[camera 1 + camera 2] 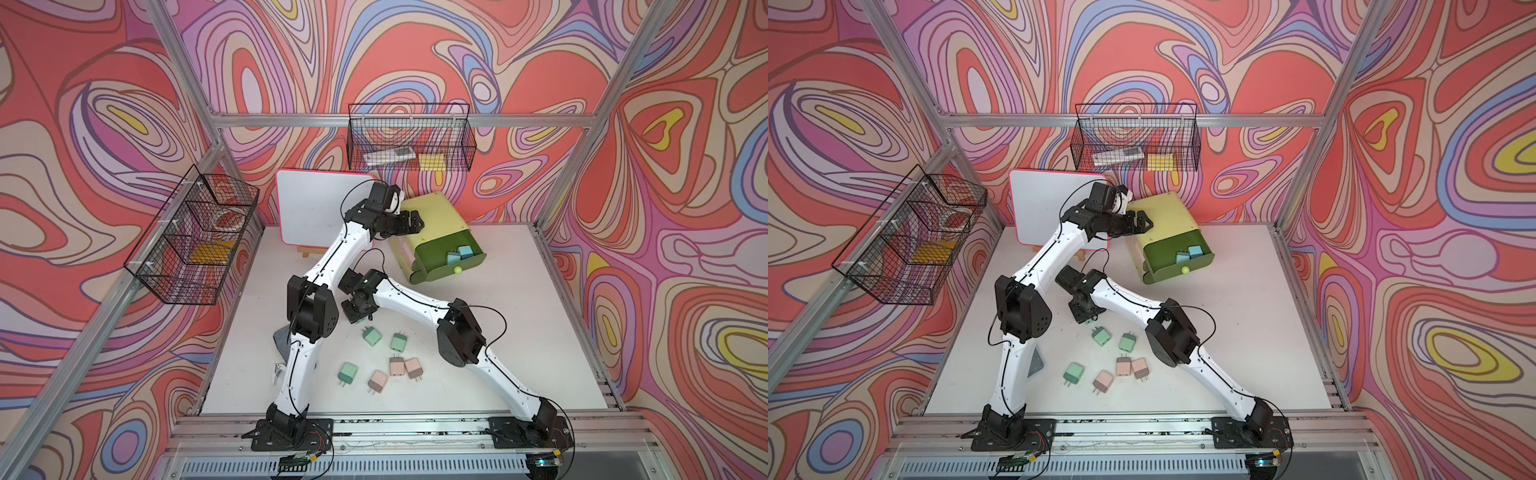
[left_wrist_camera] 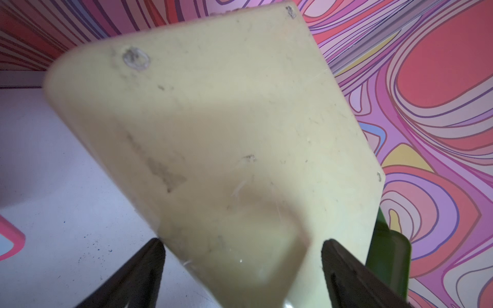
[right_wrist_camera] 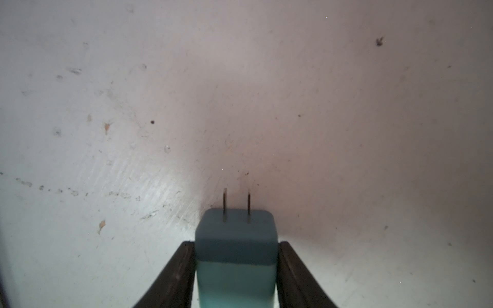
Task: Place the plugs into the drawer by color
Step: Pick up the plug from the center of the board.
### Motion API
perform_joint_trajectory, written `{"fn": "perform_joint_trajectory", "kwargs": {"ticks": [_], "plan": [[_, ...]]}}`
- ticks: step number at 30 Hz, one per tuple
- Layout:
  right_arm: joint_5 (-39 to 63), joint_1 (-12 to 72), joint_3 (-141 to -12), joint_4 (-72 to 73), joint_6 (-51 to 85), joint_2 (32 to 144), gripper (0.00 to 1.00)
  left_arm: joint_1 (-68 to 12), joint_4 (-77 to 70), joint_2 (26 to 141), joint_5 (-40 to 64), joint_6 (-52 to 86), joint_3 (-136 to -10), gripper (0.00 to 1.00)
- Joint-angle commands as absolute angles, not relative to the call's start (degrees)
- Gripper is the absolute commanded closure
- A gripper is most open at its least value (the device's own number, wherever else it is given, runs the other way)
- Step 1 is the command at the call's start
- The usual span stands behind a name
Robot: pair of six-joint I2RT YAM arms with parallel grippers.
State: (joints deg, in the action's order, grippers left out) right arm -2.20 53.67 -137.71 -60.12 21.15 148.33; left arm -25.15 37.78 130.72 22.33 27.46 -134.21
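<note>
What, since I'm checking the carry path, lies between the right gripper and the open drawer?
Only bare table between the right gripper, closed on a blue plug, and the open drawer; both top views show nothing else there.

Back basket (image 1: 357,137): black wire; I see it upper centre in both top views, holding a white remote-like bar (image 1: 388,155) and a yellow pad (image 1: 432,161).
Side basket (image 1: 166,266): black wire, left of frame.
Whiteboard (image 1: 316,208): pink-rimmed, on a small wooden easel (image 1: 305,251).
Table (image 1: 519,332): white, scuffed.
</note>
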Motion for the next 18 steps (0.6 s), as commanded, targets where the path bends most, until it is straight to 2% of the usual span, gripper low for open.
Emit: {"fn": "perform_joint_trajectory", "kwargs": {"ticks": [1, 10, 18], "plan": [[-2.08, 53.38, -136.74, -58.89, 21.71, 149.51, 0.53, -25.52, 37.3, 128.41, 22.9, 27.16, -135.33, 0.09], [-3.03, 53.33, -133.28, -56.49, 21.96, 146.44, 0.62, -25.57, 37.27, 128.41, 23.2, 27.24, -135.33, 0.09], [-3.13, 53.37, -115.08, -46.19, 21.15, 127.98, 0.63, -25.57, 36.57, 128.1, 23.36, 27.37, -135.27, 0.09]]}}
